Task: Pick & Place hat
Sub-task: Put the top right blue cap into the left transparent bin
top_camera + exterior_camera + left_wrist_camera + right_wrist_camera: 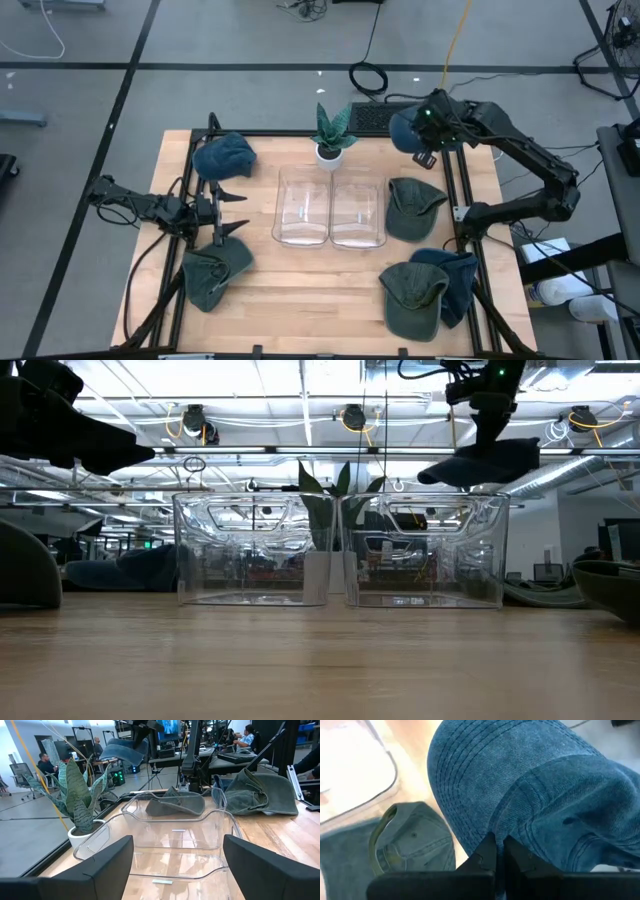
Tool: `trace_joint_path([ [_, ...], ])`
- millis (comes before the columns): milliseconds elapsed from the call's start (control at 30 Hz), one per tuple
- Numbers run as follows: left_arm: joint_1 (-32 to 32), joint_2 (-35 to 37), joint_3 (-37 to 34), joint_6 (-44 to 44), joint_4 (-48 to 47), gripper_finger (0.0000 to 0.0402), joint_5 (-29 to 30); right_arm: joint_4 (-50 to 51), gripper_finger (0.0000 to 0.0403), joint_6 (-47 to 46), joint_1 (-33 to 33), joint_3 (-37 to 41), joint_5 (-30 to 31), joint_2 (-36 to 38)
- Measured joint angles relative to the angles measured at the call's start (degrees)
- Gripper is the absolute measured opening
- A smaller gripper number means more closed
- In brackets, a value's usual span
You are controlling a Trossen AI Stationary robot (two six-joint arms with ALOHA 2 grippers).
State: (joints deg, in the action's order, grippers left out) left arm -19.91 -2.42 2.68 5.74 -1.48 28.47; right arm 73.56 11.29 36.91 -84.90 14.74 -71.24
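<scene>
Table [300, 300] first: two clear bins [330, 208] mid-table, caps round them. Right gripper [424, 135] up over the far right corner, jaws pinched tight on a blue hat [404, 131], hanging limp. Soft, light denim, floppy; I'd grip the brim/crown seam. Left gripper [222, 212] wide open near the left edge, holding nothing.

The wooden table [300, 290] fills the middle of the high view. Two clear bins [330, 206] sit side by side at its center, a potted plant [331, 133] just above them. Caps lie around: blue upper left [224, 154], green lower left [215, 272], green right of the bins [410, 208], green [412, 297] and blue [455, 277] lower right.
</scene>
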Motion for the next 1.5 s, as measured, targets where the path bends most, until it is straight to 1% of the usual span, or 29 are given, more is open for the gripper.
trace_joint_path([
  [167,-0.01,0.00,0.00,0.00,0.00,0.0305,0.00,3.60,0.0000,1.38,-3.74,0.00,0.00,0.00],
  [367,0.00,0.02,0.00,0.00,0.00,0.0315,0.00,8.39,0.0000,3.09,-9.14,0.00,-0.22,0.02],
  [500,-0.01,0.02,0.00,0.00,0.00,0.0323,0.00,8.99,0.0000,3.27,-12.46,0.02,-4.08,0.02],
  [567,0.01,0.00,0.00,0.59,0.16,0.0325,0.02,8.75,0.0000,2.98,-14.26,0.02,-4.75,0.02],
  [700,0.00,0.02,0.00,11.09,4.53,0.0322,0.04,8.62,0.0000,2.91,-17.70,0.02,-4.50,0.02],
  [800,0.00,0.00,0.00,14.10,6.02,0.0316,0.07,8.48,0.0000,1.10,-19.76,0.02,-4.48,0.02],
  [1000,0.00,0.02,0.00,13.00,6.10,0.0308,0.05,8.55,0.0000,-3.14,-22.98,0.02,-4.52,0.02],
  [1233,0.01,0.02,0.00,12.24,6.08,0.0320,0.04,8.69,0.0000,-5.72,-25.44,0.04,-4.55,0.02],
  [1400,0.01,0.00,0.00,2.86,5.62,0.0328,0.02,10.65,0.0000,-8.42,-26.68,0.04,-4.59,0.00],
  [1500,0.01,0.02,0.00,3.06,5.71,0.0327,0.02,11.63,0.0000,-9.12,-27.42,0.04,-5.21,-0.12],
])
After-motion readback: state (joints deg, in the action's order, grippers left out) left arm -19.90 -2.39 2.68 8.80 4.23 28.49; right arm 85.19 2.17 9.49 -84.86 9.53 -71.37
